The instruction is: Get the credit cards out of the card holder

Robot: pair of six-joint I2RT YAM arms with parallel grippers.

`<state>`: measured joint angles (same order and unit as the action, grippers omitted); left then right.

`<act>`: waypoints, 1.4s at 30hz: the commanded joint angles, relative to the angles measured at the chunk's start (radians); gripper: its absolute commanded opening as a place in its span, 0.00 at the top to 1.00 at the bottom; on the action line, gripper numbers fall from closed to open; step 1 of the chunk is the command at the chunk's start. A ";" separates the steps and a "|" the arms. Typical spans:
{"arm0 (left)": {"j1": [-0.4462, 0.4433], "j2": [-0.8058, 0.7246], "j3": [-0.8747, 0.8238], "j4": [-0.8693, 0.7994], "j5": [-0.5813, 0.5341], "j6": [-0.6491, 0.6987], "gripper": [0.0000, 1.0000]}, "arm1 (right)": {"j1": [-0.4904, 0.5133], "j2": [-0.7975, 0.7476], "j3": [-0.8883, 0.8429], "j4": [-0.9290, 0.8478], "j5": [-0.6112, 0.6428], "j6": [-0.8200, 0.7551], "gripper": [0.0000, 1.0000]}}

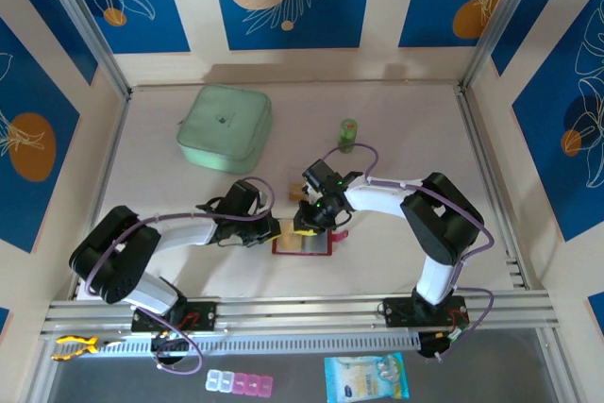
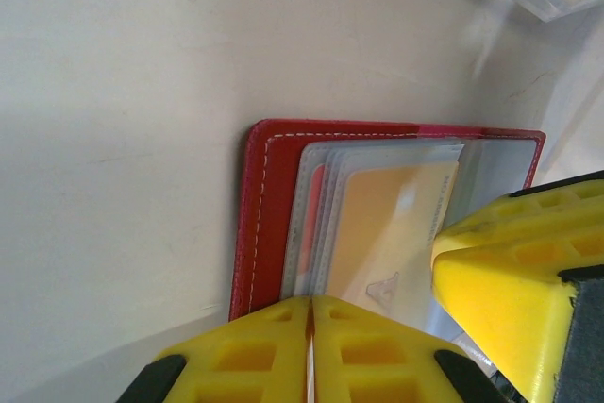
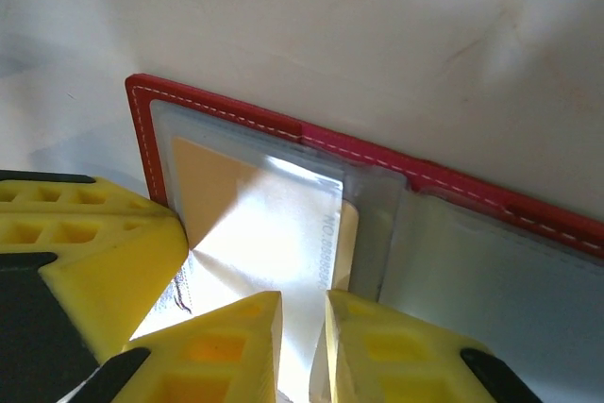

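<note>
Bearing "NO 8888": pocketed credit card (image 3: 212, 186)

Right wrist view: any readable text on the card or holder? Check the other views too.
"NO 888…" sideways on the orange card in the card holder; remaining digits lost in glare.
Card emblem, left wrist view: no legible text.
Blue packet, near edge: print too small.

The flat red card holder (image 2: 269, 224) looks like fine-grained matt leatherette, edged with pale thread stitching. Its clear plastic pockets (image 3: 472, 271) are glossy and catch bright glare. The orange-tan credit card (image 2: 377, 224) looks like smooth plastic. The left gripper (image 2: 310, 327) has matt yellow moulded-plastic fingers (image 2: 245, 365). The pale counter (image 2: 123, 139) is smooth, matt and faintly scuffed.
</note>
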<state>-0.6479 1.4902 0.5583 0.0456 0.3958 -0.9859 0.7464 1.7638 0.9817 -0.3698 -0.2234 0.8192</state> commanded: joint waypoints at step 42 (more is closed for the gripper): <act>0.019 0.013 -0.014 -0.032 0.001 0.029 0.91 | -0.007 -0.022 -0.013 -0.056 0.041 -0.047 0.79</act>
<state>-0.6415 1.4952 0.5583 0.0463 0.4038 -0.9676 0.7444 1.7576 0.9779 -0.3950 -0.2081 0.7959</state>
